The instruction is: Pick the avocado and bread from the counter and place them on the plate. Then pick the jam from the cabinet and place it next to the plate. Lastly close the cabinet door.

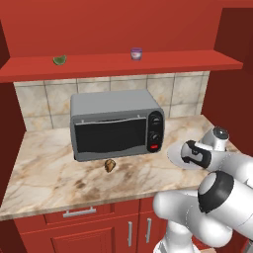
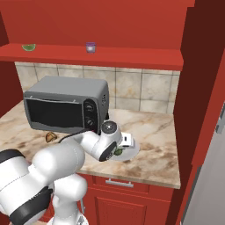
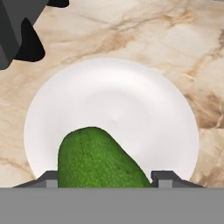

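The dark green avocado (image 3: 98,162) sits between my gripper's (image 3: 107,177) two fingertips, which press its sides, and it hangs just over the near part of the round white plate (image 3: 118,100). In the right base view the avocado (image 2: 118,152) peeks out under the hand above the plate (image 2: 133,150), which lies on the marble counter (image 2: 154,132) right of the toaster oven. The tan bread (image 1: 109,165) lies on the counter in front of the oven. The purple jam (image 1: 136,53) stands on the red cabinet shelf (image 1: 123,66).
A grey toaster oven (image 1: 116,126) stands at the back of the counter. A pale green wedge (image 1: 60,60) lies on the shelf's left end. A red side panel (image 2: 197,88) rises at the right. Red drawers (image 1: 79,213) sit under the counter.
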